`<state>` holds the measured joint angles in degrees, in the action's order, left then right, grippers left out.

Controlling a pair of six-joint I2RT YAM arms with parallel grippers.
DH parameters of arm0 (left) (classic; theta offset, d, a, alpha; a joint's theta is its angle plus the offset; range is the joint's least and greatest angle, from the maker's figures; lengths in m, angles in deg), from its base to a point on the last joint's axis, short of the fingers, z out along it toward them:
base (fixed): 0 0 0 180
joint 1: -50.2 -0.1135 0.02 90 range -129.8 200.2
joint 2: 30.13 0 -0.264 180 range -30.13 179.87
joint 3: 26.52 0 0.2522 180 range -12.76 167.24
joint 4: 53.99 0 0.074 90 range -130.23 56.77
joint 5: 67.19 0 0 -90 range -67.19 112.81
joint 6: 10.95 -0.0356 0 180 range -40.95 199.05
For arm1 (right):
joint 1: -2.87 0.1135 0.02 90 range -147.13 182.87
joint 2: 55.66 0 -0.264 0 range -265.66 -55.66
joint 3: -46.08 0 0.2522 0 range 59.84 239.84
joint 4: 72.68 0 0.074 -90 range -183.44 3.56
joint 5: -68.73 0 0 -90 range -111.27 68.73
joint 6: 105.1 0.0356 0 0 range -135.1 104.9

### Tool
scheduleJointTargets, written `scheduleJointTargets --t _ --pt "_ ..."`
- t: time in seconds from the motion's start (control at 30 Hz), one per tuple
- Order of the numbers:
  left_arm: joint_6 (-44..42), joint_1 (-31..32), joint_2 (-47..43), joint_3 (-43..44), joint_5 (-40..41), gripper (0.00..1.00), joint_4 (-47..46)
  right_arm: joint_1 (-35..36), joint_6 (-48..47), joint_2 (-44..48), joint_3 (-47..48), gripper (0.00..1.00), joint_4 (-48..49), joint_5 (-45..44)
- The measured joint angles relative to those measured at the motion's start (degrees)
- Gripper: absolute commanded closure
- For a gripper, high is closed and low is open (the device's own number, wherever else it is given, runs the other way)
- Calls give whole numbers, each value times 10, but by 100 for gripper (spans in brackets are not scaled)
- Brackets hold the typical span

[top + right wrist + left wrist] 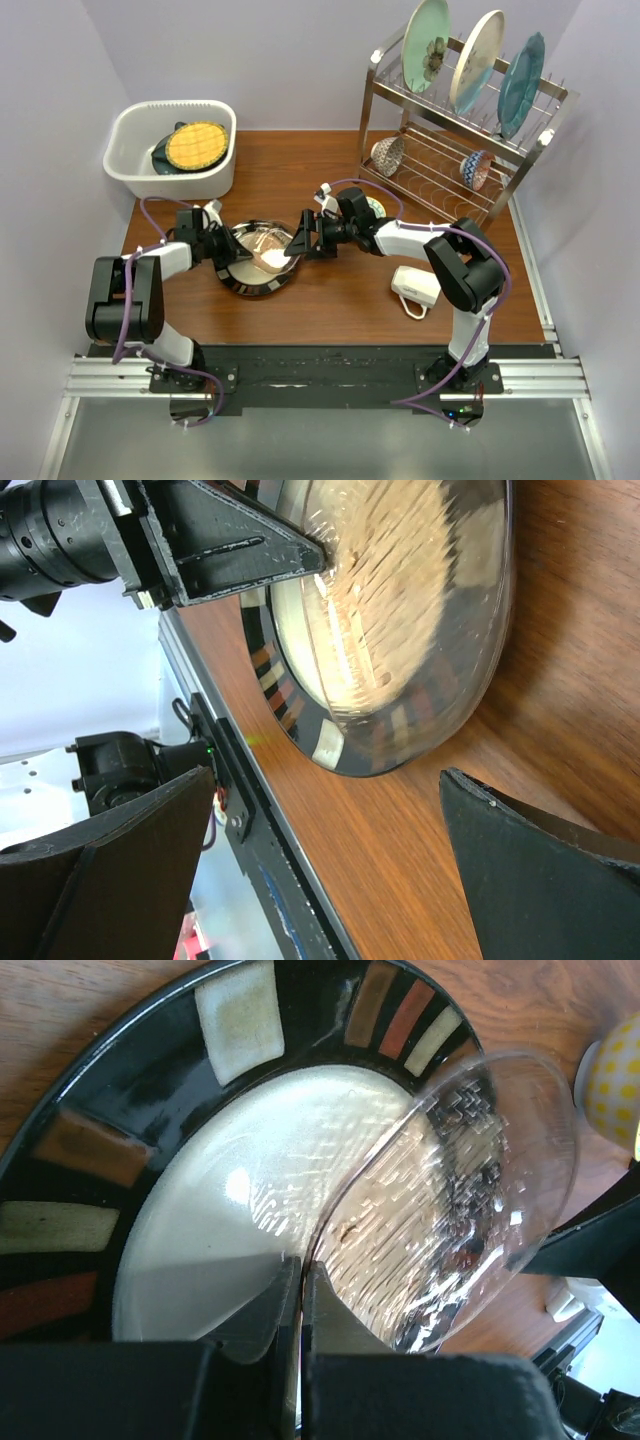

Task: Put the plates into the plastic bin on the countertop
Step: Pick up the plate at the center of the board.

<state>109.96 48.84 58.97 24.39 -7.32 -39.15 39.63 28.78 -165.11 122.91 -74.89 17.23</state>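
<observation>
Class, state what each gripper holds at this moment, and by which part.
The left gripper pinches the clear glass plate by its rim; the right gripper is open and holds nothing.

Soft, even light falls from above in the top view. The counter is bright, with only faint shadows under the arms. In the left wrist view, white glare spreads across the black-rimmed plate and glints speckle the clear plate; the left pincer is dark and blurred. In the right wrist view, the right pincer shows as black, soft-edged wedges, and the room beyond the counter's near edge is washed out pale.
</observation>
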Motion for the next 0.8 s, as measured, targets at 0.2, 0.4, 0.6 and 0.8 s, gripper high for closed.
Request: scheduleJointTargets --t 0.2,0.4,0.6,0.8 --pt "0 0 -1 -1 -1 100 0 0 0 0 0 2 0 0" --pt "-1 0 -13 -1 13 100 19 0 0 0 0 2 0 0" --pt "-1 0 -30 -1 21 100 37 0 0 0 0 1 0 0" --pt "-1 0 -50 6 23 100 54 0 0 0 0 1 0 0"
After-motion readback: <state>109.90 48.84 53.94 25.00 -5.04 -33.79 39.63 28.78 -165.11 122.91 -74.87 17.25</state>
